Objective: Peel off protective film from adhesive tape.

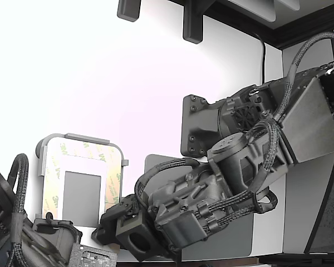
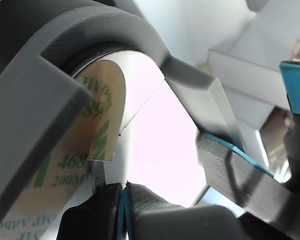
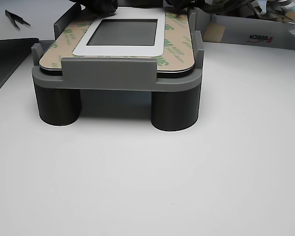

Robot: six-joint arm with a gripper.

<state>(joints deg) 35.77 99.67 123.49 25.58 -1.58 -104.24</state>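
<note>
The adhesive tape borders a white plate (image 3: 160, 49) held in a light grey frame (image 1: 80, 138). Protective film (image 1: 112, 181) with green logos covers the strips around a plain grey rectangle (image 1: 82, 192). My gripper (image 1: 103, 225) is at the plate's corner nearest the exterior view's bottom right. In the wrist view a film flap (image 2: 104, 120) curves up at the rounded corner. My fingers (image 2: 155, 212) sit just below its cut edge with the teal pads (image 2: 123, 212) pressed together. I cannot see film between them.
A second arm (image 1: 22, 239) sits at the exterior view's lower left, and its teal-padded finger (image 2: 230, 170) crosses the wrist view. A dark grey mat (image 1: 234, 245) lies under my arm. The frame stands on dark cylinders (image 3: 174, 110). Tweezers (image 3: 17, 18) and a box (image 3: 255, 32) lie beyond.
</note>
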